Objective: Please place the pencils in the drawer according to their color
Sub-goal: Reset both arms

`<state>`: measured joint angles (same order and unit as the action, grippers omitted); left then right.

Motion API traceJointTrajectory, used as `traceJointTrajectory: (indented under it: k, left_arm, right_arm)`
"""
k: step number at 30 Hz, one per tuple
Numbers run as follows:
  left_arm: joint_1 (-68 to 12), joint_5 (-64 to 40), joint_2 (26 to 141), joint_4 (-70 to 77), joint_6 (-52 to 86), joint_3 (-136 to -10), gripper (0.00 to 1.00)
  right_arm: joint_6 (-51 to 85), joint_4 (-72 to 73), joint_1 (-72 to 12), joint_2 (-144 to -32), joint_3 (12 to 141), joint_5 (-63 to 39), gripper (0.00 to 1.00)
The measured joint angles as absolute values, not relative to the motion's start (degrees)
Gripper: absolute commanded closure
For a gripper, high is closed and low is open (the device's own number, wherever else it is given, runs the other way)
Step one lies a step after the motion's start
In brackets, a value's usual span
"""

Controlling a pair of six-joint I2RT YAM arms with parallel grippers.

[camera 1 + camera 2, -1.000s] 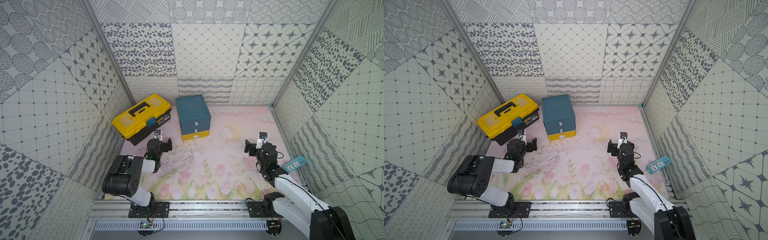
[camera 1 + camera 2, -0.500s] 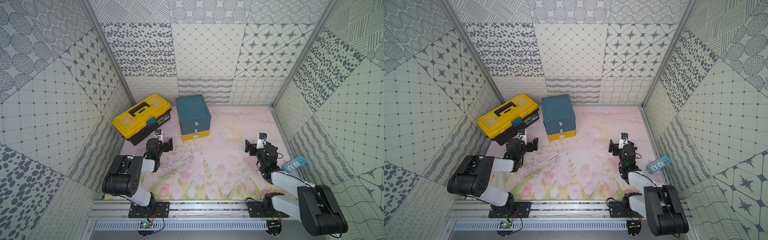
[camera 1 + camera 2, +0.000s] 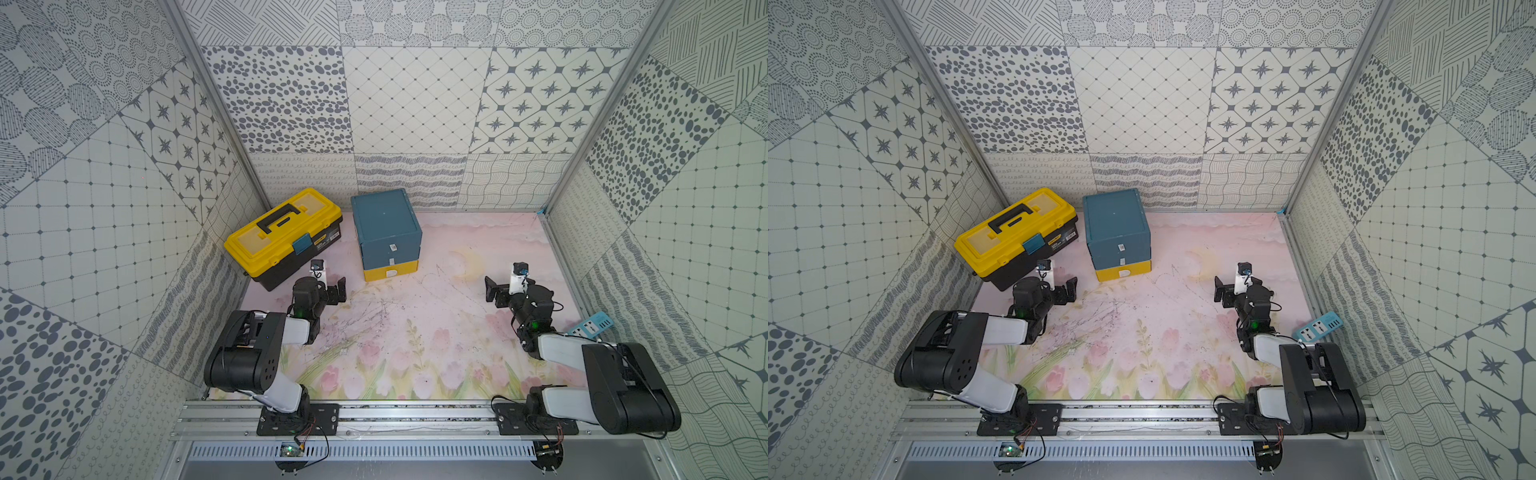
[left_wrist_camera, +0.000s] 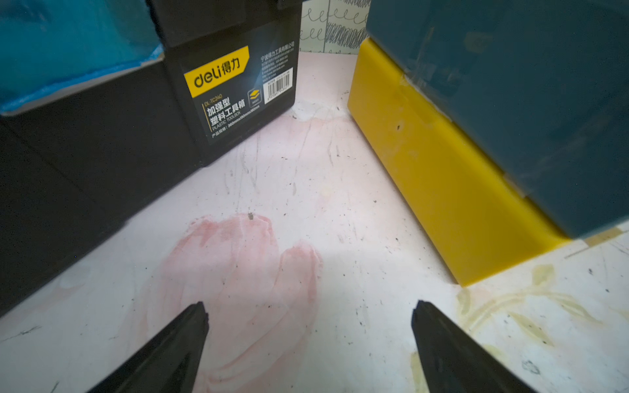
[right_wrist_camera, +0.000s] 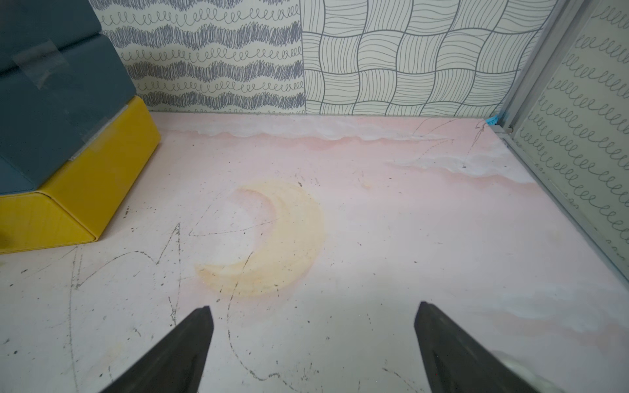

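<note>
No pencils show in any view. The drawer (image 3: 386,224) (image 3: 1115,220) is a teal cabinet with a yellow lowest drawer, standing at the back of the mat with all fronts shut. My left gripper (image 3: 332,291) (image 4: 309,309) hangs open and empty low over the mat, between the toolbox and the drawer's (image 4: 442,190) yellow base. My right gripper (image 3: 505,291) (image 5: 313,311) is also open and empty, over bare mat near a printed moon, with the drawer (image 5: 61,102) off to one side.
A yellow-lidded black toolbox (image 3: 282,237) (image 3: 1015,237) (image 4: 102,136) sits shut beside the drawer, close to my left gripper. A blue power strip (image 3: 590,326) lies against the right wall. Patterned walls enclose the floral mat (image 3: 415,332) on three sides.
The right arm's rear links have risen higher above its base, while its gripper stays at about the same spot. The left arm has hardly moved.
</note>
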<state>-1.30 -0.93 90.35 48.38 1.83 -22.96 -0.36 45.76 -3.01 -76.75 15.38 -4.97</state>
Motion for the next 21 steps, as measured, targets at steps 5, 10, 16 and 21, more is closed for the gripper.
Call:
traceJointTrajectory:
  k: [5,10,16,21]
  left_arm:
    - [-1.3,-1.1,90.3,48.4,1.8,-23.0,0.01]
    - [-1.3,-1.2,90.3,48.4,1.8,-23.0,0.01]
    - [-1.3,-1.3,90.3,48.4,1.8,-23.0,0.01]
    - [-1.3,-1.3,90.3,48.4,1.8,-23.0,0.01]
  right_arm:
    - [-1.0,48.7,-2.2,-79.6,15.4,-8.2,0.02]
    - [-1.6,51.2,-1.2,-82.1,15.4,-11.4,0.02]
    - [-1.7,53.5,0.3,-84.3,15.4,-14.2,0.02]
    - [-1.7,54.4,1.0,-84.9,15.4,-15.2,0.02]
